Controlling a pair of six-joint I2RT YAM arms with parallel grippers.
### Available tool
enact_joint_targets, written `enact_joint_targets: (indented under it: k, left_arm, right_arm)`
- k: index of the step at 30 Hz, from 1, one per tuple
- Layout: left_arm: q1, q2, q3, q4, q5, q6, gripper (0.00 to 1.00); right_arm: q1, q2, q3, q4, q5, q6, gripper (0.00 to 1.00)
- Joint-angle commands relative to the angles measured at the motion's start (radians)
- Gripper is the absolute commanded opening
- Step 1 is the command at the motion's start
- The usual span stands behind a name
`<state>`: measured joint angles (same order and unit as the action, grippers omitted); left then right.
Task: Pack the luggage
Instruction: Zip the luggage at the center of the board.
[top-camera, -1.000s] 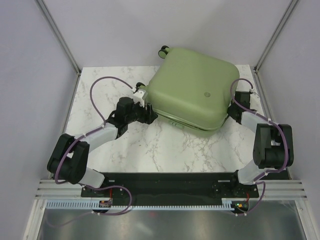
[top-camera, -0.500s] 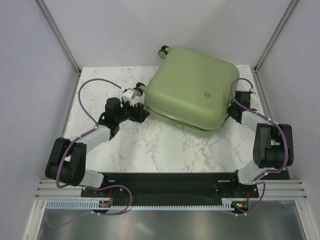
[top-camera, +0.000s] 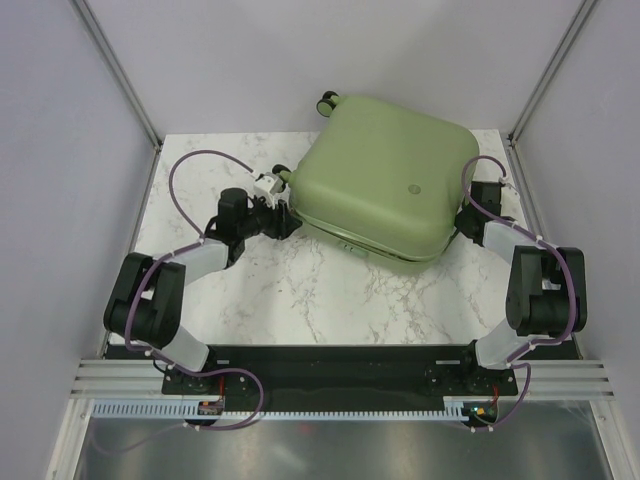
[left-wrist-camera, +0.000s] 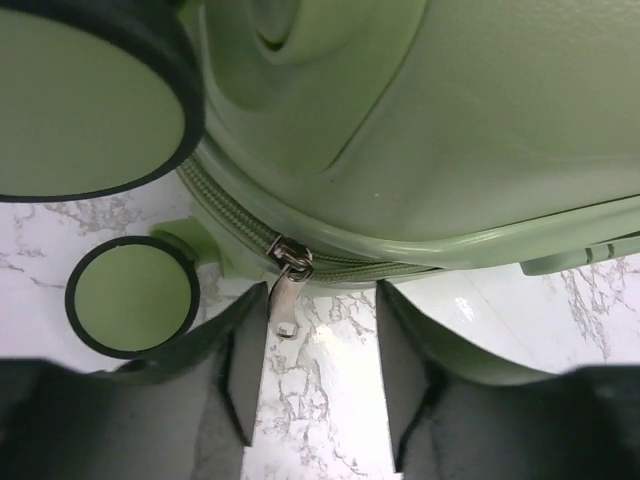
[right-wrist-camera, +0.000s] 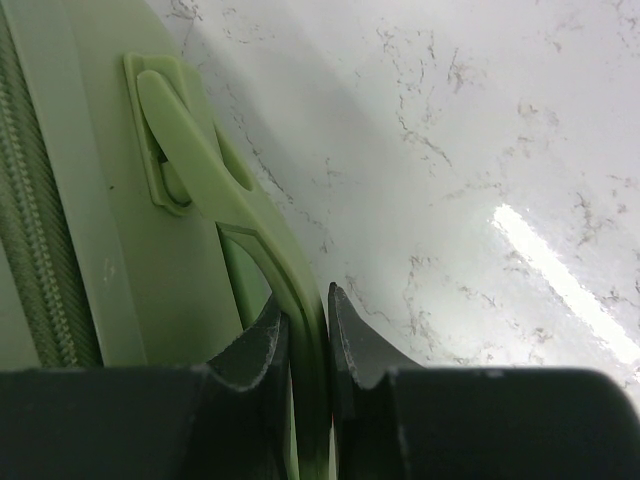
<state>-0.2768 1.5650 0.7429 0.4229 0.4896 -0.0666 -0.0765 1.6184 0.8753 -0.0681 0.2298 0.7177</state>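
While the closed luggage lies shell-up toward the far right of the marble bench, the left hand stands open at its wheeled corner, the zipper pull in the gap between its fingers; the right hand is clamped on the side handle.

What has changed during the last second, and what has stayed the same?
The left gripper drew back leftward from the corner of the luggage, then came forward again; its jaws stand open about the zipper pull, gripping nothing. The right gripper stays shut on the side handle, and the luggage has not moved.
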Motion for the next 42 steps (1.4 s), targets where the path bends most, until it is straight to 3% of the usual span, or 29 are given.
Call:
enact_joint_targets:
  k: [1, 4, 5, 10, 18, 29, 42]
  left_arm:
    - [0.001, 0.02, 0.061, 0.065, 0.018, 0.03, 0.49]
    - [0.001, 0.033, 0.072, 0.063, 0.036, 0.025, 0.33]
    - [0.001, 0.038, 0.07, 0.063, 0.038, 0.022, 0.24]
    - [0.001, 0.029, 0.052, 0.065, 0.023, 0.008, 0.03]
    - [-0.005, -0.032, -0.017, 0.117, 0.082, -0.012, 0.02]
    - [-0.093, -0.149, -0.08, 0.068, 0.083, -0.019, 0.02]
    - [-0.11, -0.145, -0.077, 0.076, 0.087, -0.079, 0.02]
  right_arm:
    - [-0.06, 0.044, -0.002, -0.098, 0.131, 0.072, 0.0]
    - [-0.06, 0.041, -0.006, -0.096, 0.132, 0.071, 0.0]
    - [-0.06, 0.037, -0.009, -0.098, 0.135, 0.071, 0.0]
    - [-0.06, 0.029, -0.015, -0.098, 0.132, 0.08, 0.0]
    - [-0.06, 0.025, -0.022, -0.096, 0.126, 0.084, 0.0]
    - [-0.059, -0.008, -0.055, -0.091, 0.164, 0.158, 0.0]
    - [-0.055, -0.156, -0.052, -0.118, 0.125, 0.18, 0.0]
